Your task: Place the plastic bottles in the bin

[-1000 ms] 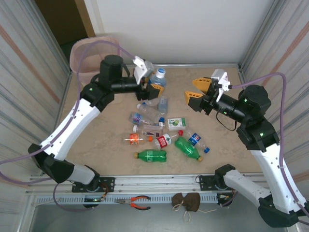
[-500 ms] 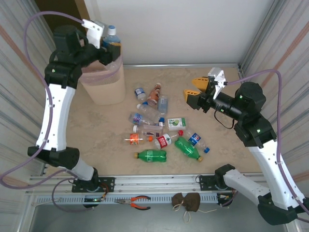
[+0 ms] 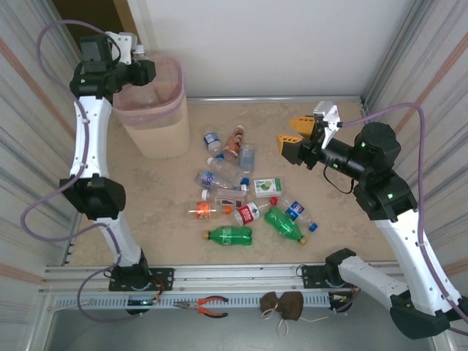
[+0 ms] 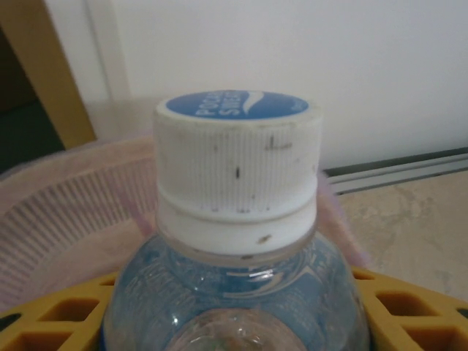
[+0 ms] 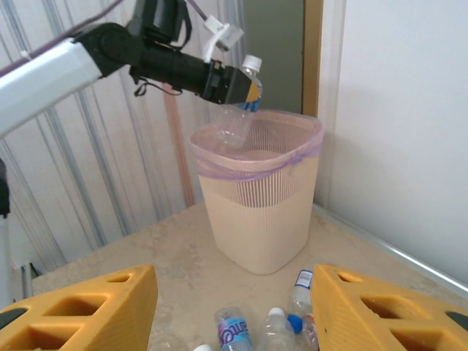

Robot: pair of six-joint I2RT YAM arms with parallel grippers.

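Observation:
My left gripper (image 3: 148, 72) is raised over the bin (image 3: 170, 115), shut on a clear plastic bottle (image 4: 238, 190) with a blue label and a white cap. From the right wrist, that bottle (image 5: 238, 117) hangs tilted above the bin's pink-lined mouth (image 5: 257, 153), cap up, held near its neck by the left gripper (image 5: 245, 89). Several more plastic bottles (image 3: 227, 178) lie in a cluster mid-table, among them two green ones (image 3: 228, 235). My right gripper (image 3: 294, 135) hovers open at the back right, its yellow fingers (image 5: 80, 311) partly apart with nothing between them.
Corrugated metal walls close in the left and right sides, and a white wall runs along the back. The bin stands in the far left corner. Red-handled pliers (image 3: 208, 306) and a brown pouch (image 3: 284, 305) lie on the front rail.
The left arm swung the raised bottle left to above the bin's mouth. The right arm has barely shifted.

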